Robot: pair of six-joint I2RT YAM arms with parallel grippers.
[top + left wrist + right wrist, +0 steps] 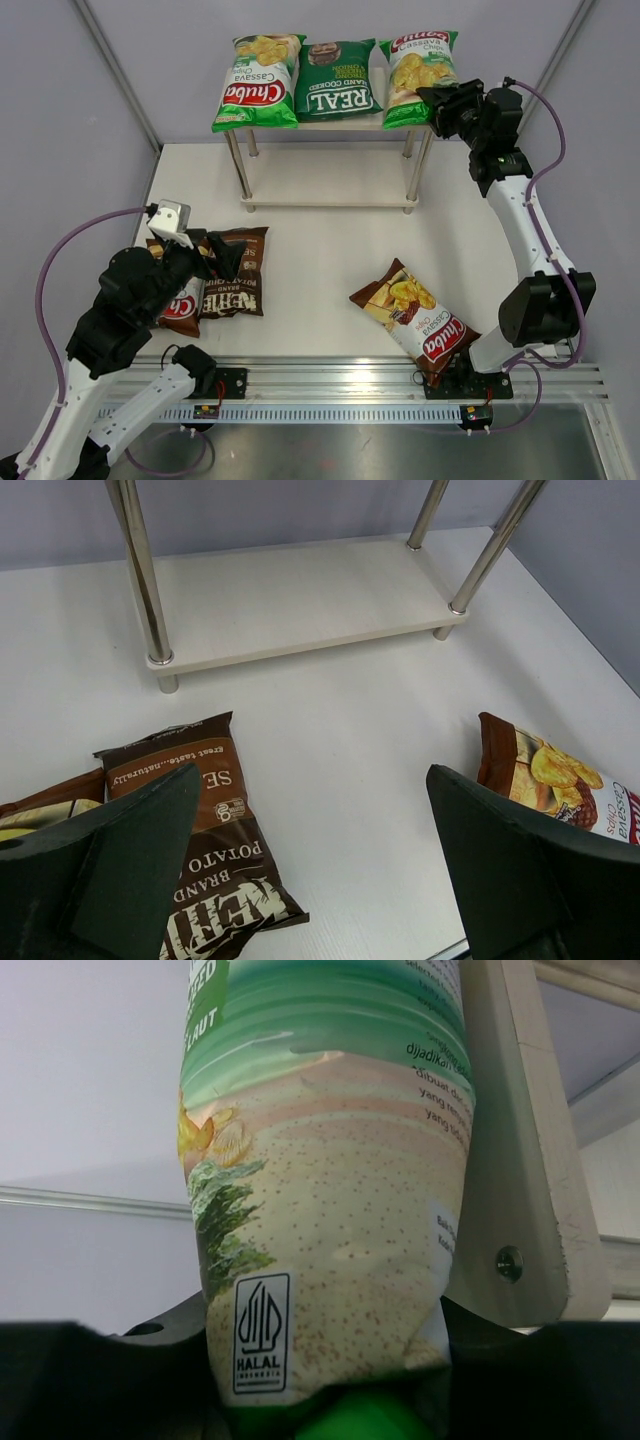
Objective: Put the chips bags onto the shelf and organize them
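The shelf (330, 182) stands at the back. Its top board holds a light-green Chuba bag (255, 80), the dark-green REAL bag (338, 82) and a second light-green Chuba bag (418, 72). My right gripper (447, 108) is shut on this last bag's near end (320, 1210), beside the top board's edge (520, 1160). My left gripper (215, 255) is open and empty, well above the dark-brown Kettle bag (238, 280), which also shows in the left wrist view (205, 830). One brown Chuba bag (418, 318) lies front right. The other (183, 305) lies partly under my left arm.
The shelf's lower board (300, 600) is bare, with metal legs (140, 570) at its corners. Grey walls close the back and sides. A metal rail (340, 385) runs along the near edge. Bare table lies between the Kettle bag and the front-right brown bag (560, 780).
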